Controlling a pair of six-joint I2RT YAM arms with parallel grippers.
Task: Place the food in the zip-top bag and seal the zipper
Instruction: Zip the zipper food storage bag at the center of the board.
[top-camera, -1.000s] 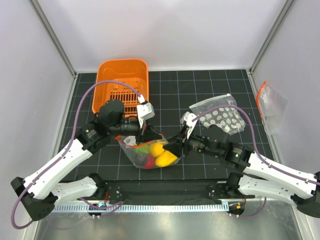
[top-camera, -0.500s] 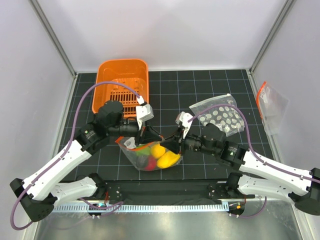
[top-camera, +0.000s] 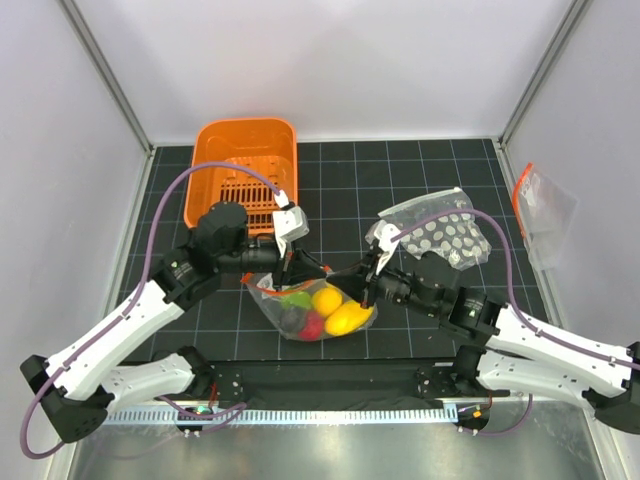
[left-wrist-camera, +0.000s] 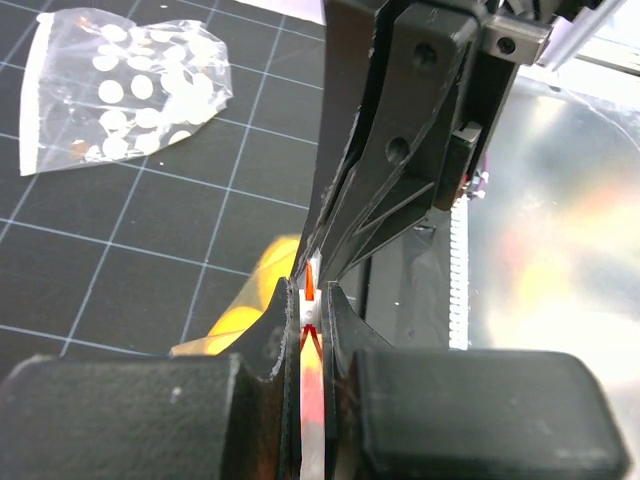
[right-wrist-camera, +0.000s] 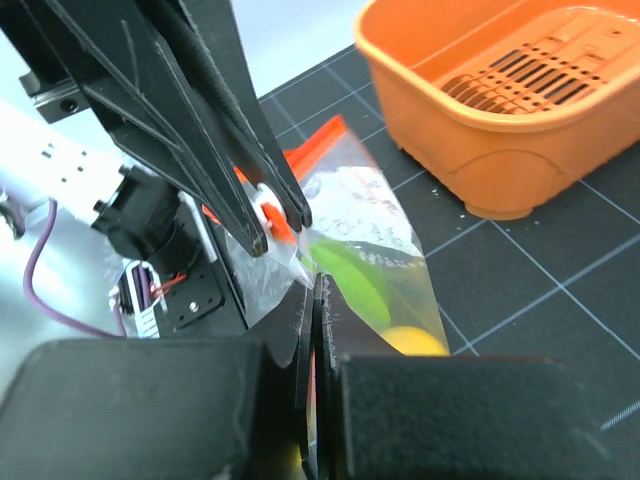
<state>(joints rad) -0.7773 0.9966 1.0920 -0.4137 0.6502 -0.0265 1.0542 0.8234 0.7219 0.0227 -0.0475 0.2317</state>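
The zip-top bag (top-camera: 283, 310) is held between both grippers over the black mat near the front. Inside it lie the food pieces: yellow (top-camera: 347, 318), red (top-camera: 313, 326), green (top-camera: 297, 298) and a dark one (top-camera: 290, 318). My left gripper (top-camera: 293, 272) is shut on the orange-red zipper (left-wrist-camera: 311, 345), seen between its jaws in the left wrist view. My right gripper (top-camera: 366, 290) is shut on the bag's top edge (right-wrist-camera: 330, 215) right beside it. The right wrist view shows the green piece (right-wrist-camera: 350, 275) and a yellow piece (right-wrist-camera: 415, 342) through the plastic.
The orange basket (top-camera: 243, 150) stands at the back left, just behind the left gripper. A clear bag printed with white dots (top-camera: 440, 228) lies on the mat to the right. Another clear pouch with an orange strip (top-camera: 540, 210) hangs at the right wall.
The bag with the food has shifted a little right. The right gripper closed on the bag's top edge, beside the left gripper.
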